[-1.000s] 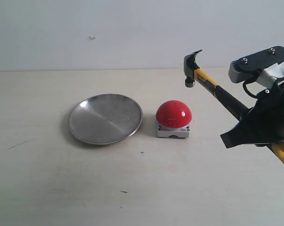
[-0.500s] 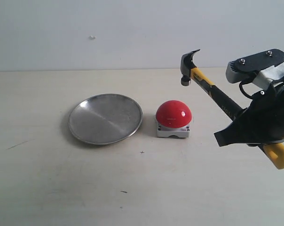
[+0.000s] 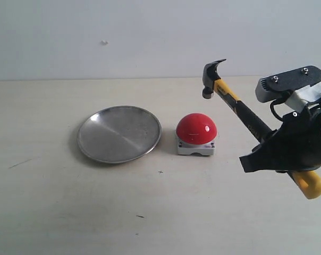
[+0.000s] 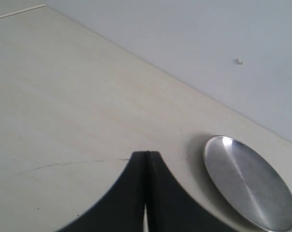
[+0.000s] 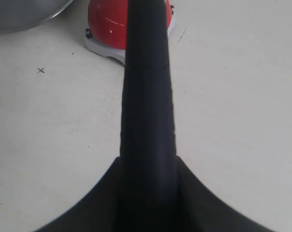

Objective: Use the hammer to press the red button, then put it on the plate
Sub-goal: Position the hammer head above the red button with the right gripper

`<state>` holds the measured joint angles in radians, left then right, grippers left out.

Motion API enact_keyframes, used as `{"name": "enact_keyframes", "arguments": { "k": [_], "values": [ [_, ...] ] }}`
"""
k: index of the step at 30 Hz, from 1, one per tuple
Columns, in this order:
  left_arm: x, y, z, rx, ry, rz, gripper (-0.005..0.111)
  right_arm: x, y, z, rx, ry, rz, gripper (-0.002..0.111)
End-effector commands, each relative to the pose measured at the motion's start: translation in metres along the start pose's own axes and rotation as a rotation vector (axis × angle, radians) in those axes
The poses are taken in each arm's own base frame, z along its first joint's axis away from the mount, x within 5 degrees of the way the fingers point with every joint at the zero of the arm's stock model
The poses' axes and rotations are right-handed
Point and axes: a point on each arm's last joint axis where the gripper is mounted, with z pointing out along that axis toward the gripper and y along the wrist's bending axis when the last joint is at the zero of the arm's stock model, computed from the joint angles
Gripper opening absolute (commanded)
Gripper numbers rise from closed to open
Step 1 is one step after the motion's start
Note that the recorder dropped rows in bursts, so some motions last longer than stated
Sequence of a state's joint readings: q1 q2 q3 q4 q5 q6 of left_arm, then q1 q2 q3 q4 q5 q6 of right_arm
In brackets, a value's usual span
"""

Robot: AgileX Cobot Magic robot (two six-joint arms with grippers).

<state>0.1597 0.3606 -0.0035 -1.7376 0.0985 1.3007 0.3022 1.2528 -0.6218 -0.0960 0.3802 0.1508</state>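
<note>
Drifting leftward since a second ago, the hammer [image 3: 239, 105] hangs above and just right of the red button [image 3: 196, 128], not touching; the right gripper [image 3: 268, 153] clamps its handle; the left gripper [image 4: 146, 162] sits closed, empty; pressing likely comes next, then the plate [image 3: 96, 151].

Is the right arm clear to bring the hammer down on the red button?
Probably yes: the right gripper holds the hammer with its head above the red button, nothing between; the plate lies apart.
</note>
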Motion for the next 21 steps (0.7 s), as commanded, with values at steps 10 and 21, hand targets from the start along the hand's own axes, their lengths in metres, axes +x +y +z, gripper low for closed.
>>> {"name": "enact_keyframes", "arguments": {
  "k": [10,21],
  "values": [
    [0.001,0.000,0.000,0.003,-0.001,0.000,0.000,-0.008,0.004,0.005,-0.046,-0.046,0.065,0.000],
    [0.001,0.000,0.000,0.003,-0.001,0.000,0.000,-0.033,0.017,-0.019,-0.115,-0.163,0.020,0.000]
  ]
}}
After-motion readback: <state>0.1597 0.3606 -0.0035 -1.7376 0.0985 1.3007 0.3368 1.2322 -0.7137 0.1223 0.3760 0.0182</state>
